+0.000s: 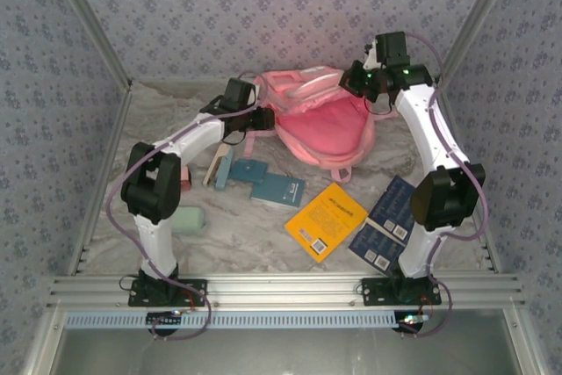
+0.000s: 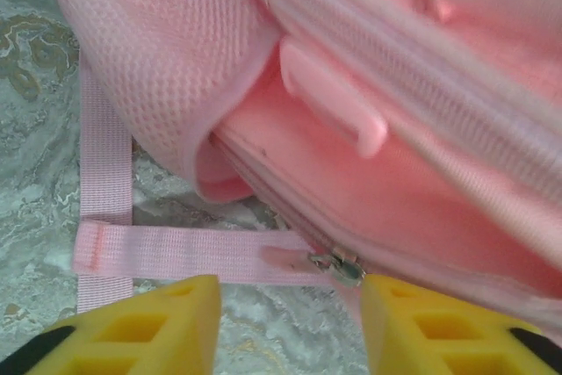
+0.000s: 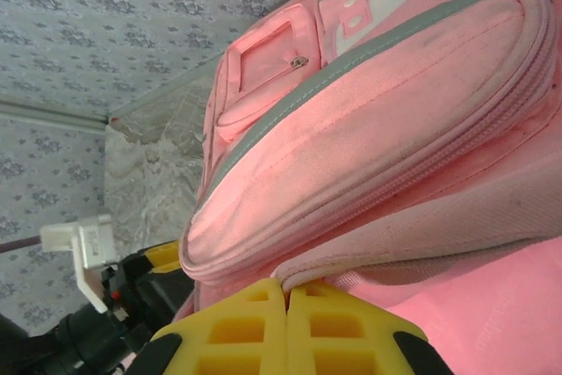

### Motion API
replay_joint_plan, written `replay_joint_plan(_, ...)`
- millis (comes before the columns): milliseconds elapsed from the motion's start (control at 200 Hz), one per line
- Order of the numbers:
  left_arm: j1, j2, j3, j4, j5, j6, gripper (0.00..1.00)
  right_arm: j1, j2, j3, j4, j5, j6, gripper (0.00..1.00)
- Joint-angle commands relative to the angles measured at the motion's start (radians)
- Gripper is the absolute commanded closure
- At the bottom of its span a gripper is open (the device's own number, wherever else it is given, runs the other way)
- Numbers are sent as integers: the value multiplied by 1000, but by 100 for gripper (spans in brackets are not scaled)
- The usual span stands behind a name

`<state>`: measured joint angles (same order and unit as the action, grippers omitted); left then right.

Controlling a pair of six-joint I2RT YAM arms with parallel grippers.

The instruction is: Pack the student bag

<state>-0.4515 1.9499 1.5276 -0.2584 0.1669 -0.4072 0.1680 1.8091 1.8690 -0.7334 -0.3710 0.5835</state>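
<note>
Two claws at the student bag [image 1: 325, 125], which lies at the far middle of the table [image 1: 255, 248], between them. Left claw [image 2: 291, 298] is spread and holds nothing. The zip pull [image 2: 334, 265] sits just ahead of its tips, over by the right-hand finger, and a pink strap [image 2: 176, 248] lies flat right beside it. Right claw [image 3: 287, 292] is pressed together at a fold of the bag's rim, and I read that as pinching it.

Risks as I judge them:
- If I shut the left claw from here, it may grab the strap or bare fabric instead of the pull. The pull is small, off-centre and touching the strap end.
- The right pinch is on a thin soft fold. A tug on the zip could slide it out, and the bag would sag or drag across the table.
- Pulling the zip at an angle could snag the zip in the mesh.

Yellow book [image 1: 326, 219] and blue books [image 1: 386, 221] lie on the near table, just in front of the bag, so nothing looks packed yet. I can't tell how wide the opening is.
</note>
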Motion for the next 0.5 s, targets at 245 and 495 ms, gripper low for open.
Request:
replay_joint_plan(245,-6,-314,-151,-91,-36,-16,50,17,-80,-314,48,138,-63,88)
replay_joint_plan(495,54,-383,-213,-269,-178,44,45,94,-154,-269,-86,417,-155,41)
